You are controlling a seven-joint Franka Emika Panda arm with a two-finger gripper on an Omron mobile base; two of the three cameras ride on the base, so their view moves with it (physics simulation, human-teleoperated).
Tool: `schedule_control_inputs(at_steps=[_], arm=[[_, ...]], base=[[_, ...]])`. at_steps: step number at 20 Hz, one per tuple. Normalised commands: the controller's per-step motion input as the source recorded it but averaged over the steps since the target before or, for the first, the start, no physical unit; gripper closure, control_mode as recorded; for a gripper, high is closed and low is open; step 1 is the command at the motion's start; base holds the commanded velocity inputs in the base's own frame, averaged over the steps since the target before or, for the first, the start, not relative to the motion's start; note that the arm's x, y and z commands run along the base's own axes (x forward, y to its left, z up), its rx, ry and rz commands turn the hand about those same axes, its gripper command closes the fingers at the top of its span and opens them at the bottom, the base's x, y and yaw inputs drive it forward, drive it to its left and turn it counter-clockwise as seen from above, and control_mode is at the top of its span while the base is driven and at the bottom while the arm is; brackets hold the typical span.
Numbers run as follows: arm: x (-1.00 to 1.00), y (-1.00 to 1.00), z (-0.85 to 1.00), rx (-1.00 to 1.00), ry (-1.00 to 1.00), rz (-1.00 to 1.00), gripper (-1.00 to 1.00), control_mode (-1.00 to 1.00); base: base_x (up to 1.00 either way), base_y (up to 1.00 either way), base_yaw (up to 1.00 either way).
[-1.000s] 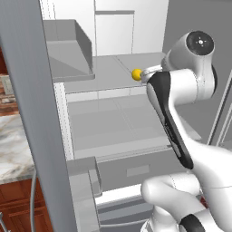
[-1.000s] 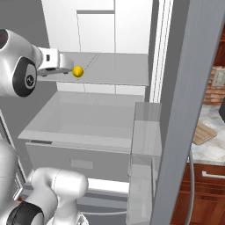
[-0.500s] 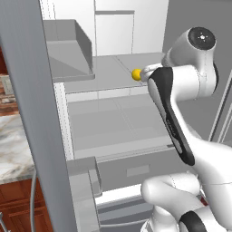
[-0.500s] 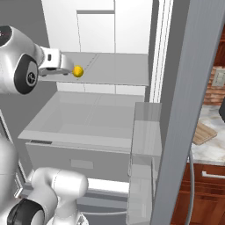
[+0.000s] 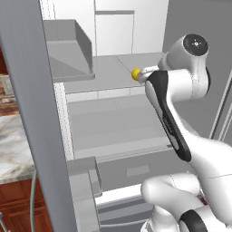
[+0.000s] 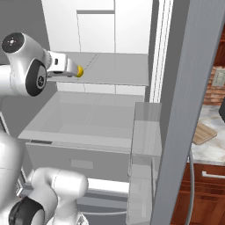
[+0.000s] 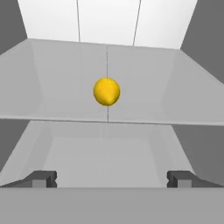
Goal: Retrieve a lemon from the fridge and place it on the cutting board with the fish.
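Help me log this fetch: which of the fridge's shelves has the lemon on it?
The upper shelf, the one at the end effector's height. The lemon sits near its front edge; the wider shelf below it is bare.

Lemon: bright yellow, plain, no markings. Fridge: grey doors and shelves, white back wall with thin dark seams. Arm: white shell with black joint panels. Gripper: dark grey fingertips. Cutting board: light tan. Counter: mottled grey-white marble over red-brown wood cabinets.
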Motion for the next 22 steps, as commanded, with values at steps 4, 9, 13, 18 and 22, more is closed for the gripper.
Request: schedule_control_inputs(at_steps=[4,9,13,18,22], arm=[[0.39,0.00,0.01,0.00,0.10,0.00,-1.00,-1.00],[0.35,0.00,0.00,0.00,0.02,0.00,-1.00,-1.00],[0.17,0.05,-0.02,0.00,0.00,0.00,-1.00,-1.00],[0.20,0.10,-0.16,0.00,0.00,0.00,-1.00,-1.00],[0.46,0.00,-0.09,0.05,0.00,0.00,-1.00,-1.00]], base=[[0.00,0.00,0.00],[0.00,0.00,0.00],[0.00,0.00,0.00],[0.00,0.00,0.00],[0.00,0.00,0.00]])
